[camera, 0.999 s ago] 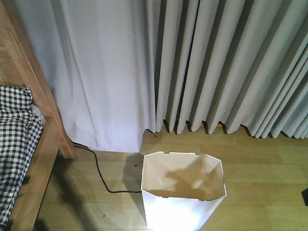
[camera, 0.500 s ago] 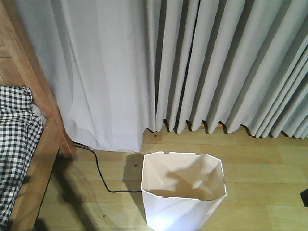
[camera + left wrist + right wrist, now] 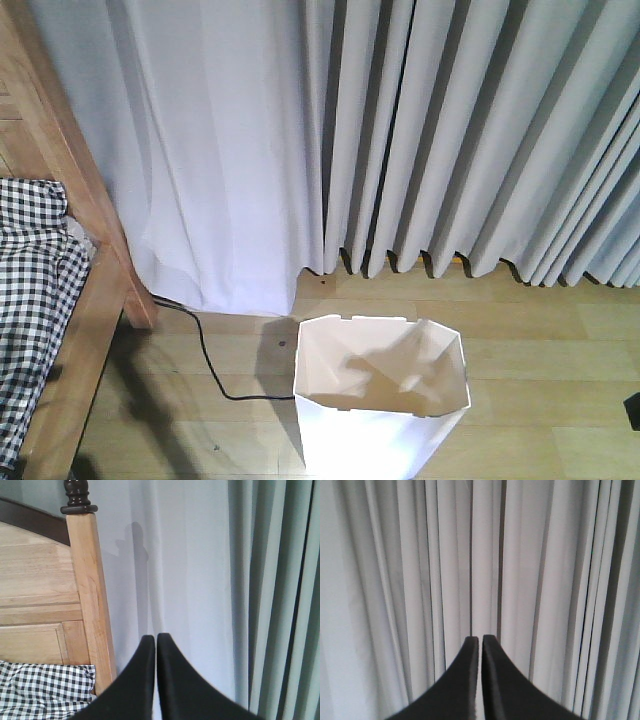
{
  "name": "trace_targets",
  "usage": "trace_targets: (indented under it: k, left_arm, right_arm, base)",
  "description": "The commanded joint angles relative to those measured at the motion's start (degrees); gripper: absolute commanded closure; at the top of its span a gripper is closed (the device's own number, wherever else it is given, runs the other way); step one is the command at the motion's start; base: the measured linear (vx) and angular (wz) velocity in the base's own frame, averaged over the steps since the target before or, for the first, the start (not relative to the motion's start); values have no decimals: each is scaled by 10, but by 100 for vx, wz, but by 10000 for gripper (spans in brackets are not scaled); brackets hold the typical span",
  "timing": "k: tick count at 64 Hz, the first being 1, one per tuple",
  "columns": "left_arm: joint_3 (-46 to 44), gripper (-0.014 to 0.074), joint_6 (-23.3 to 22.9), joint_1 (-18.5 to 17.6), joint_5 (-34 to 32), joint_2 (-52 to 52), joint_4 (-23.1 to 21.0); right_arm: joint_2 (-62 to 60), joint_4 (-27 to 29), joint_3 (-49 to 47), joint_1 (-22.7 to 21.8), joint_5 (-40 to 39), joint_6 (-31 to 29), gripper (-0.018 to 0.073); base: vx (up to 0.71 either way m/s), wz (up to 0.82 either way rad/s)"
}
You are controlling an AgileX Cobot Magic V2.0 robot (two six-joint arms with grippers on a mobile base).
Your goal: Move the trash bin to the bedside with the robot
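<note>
Hardly anything has shifted since a second ago: the trash bin (image 3: pixel 380 400) sits in the same spot in the front view. It stands upright on the pale wood-plank floor (image 3: pixel 560 350), a white, thin-walled plastic bin with a cut-corner rim, to the right of the bedside (image 3: pixel 95 260) and apart from it. A black cable (image 3: pixel 205 360) snakes across the floor between them. Checkered bedding (image 3: pixel 30 290) drapes over the light-brown frame. Pleated grey curtains (image 3: pixel 450 140) hang at the far side. Both the left tool (image 3: pixel 155 640) and the right tool (image 3: pixel 481 641) are clenched on nothing, fingertips together.
</note>
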Motion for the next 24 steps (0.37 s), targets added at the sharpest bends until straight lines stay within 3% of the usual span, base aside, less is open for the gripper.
trace_targets:
  k: [1,24]
  left_arm:
    - [7,603,-8,-4,-43,-4,-5]
    - [7,603,-8,-4,-43,-4,-5]
  right_arm:
    - [-7,0,1,-2,-38,-5,568]
    - [-7,0,1,-2,-38,-5,567]
  base:
    - [0,0]
    - [0,0]
